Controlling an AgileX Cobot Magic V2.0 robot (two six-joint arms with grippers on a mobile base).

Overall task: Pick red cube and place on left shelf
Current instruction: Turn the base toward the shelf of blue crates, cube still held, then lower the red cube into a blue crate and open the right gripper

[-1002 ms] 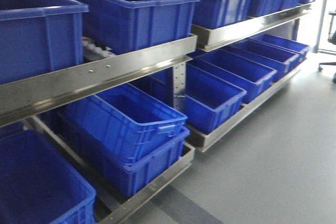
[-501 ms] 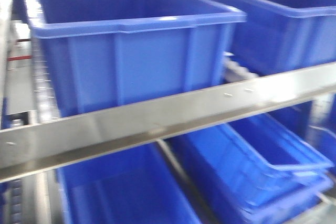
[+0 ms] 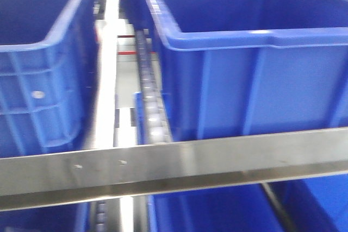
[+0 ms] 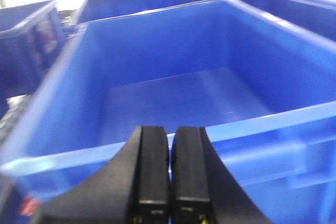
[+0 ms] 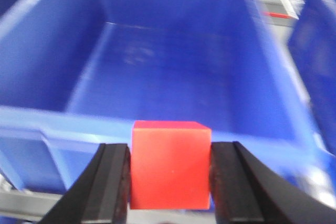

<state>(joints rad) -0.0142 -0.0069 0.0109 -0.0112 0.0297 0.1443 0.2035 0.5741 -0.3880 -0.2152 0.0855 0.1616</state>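
Note:
The red cube (image 5: 170,164) sits squeezed between the two black fingers of my right gripper (image 5: 170,179), which is shut on it. It hangs just in front of the near rim of a large empty blue bin (image 5: 173,66). My left gripper (image 4: 170,169) is shut with nothing in it, its two pads pressed together, facing another empty blue bin (image 4: 184,98). The front view shows the shelf's steel rail (image 3: 174,164) with blue bins on it; neither gripper nor the cube appears there.
On the upper shelf stand a blue bin at the left (image 3: 38,58) and a larger one at the right (image 3: 250,52), with a roller track (image 3: 149,85) between them. More blue bins (image 3: 217,210) sit below the rail.
The front view has swung left and closer along the shelving: from a wide look at both shelf racks to a close look at two upper bins behind the steel rail.

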